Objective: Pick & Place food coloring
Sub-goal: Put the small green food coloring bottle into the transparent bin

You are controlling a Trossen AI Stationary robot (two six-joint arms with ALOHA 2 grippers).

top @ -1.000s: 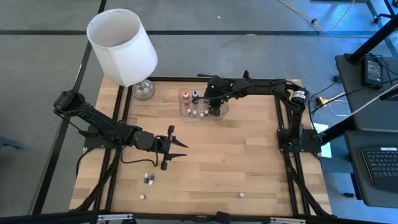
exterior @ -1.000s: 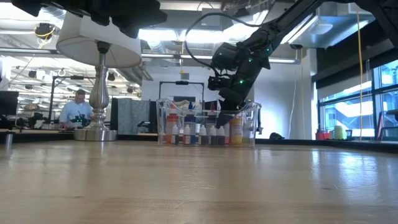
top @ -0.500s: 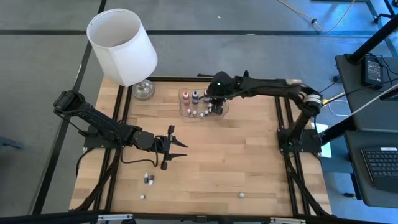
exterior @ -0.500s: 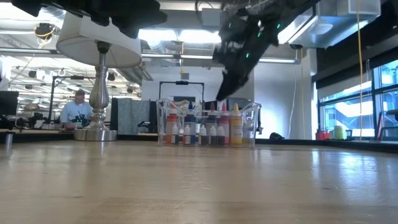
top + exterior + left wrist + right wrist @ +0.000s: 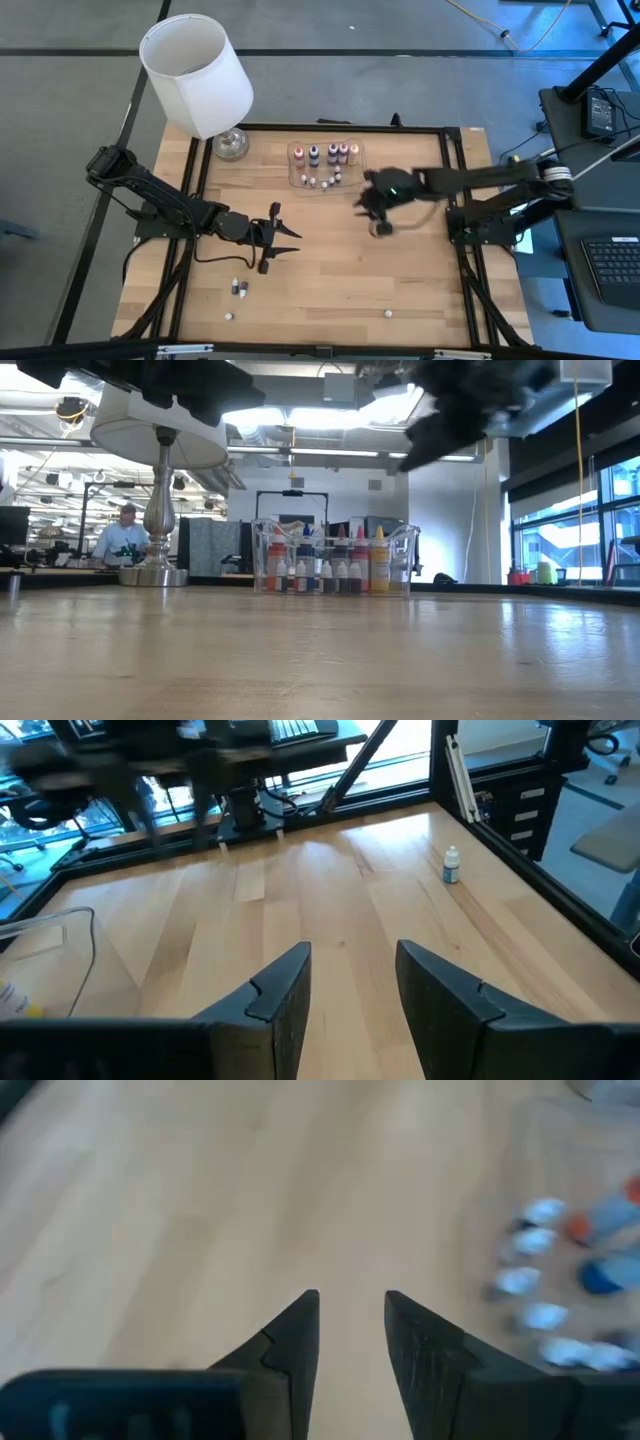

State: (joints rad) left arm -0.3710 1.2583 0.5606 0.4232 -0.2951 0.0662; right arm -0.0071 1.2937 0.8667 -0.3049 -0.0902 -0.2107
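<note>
Two sets of jaws, both mine, and neither has anything between its fingers. My right gripper [image 5: 381, 226] hangs over bare wood right of the surface's centre, just off the near right corner of the clear tray [image 5: 357, 176]; its jaws stand parted by a narrow gap, and the right wrist view shows plain planks through that gap. My left gripper [image 5: 285, 238] waits over the left half of the surface, jaws apart, pointing toward the middle.

Most of the food coloring [image 5: 322, 157] sits in that tray at the far edge, a little left of the middle: a back row of taller bottles with red, blue, purple and orange caps, and a front row of tiny whitish ones. In the low view they stand upright in the tray [image 5: 262, 556].

Four strays lie out near the front edge: a small dark bottle [image 5: 240, 289] toward the near left corner with a whitish one beside it, a whitish one [image 5: 229, 316] closer still to that corner, and another whitish one [image 5: 387, 313] right of the middle, which the left wrist view shows standing upright [image 5: 451, 865].

The lamp [image 5: 196, 75] stands on the far left corner.
</note>
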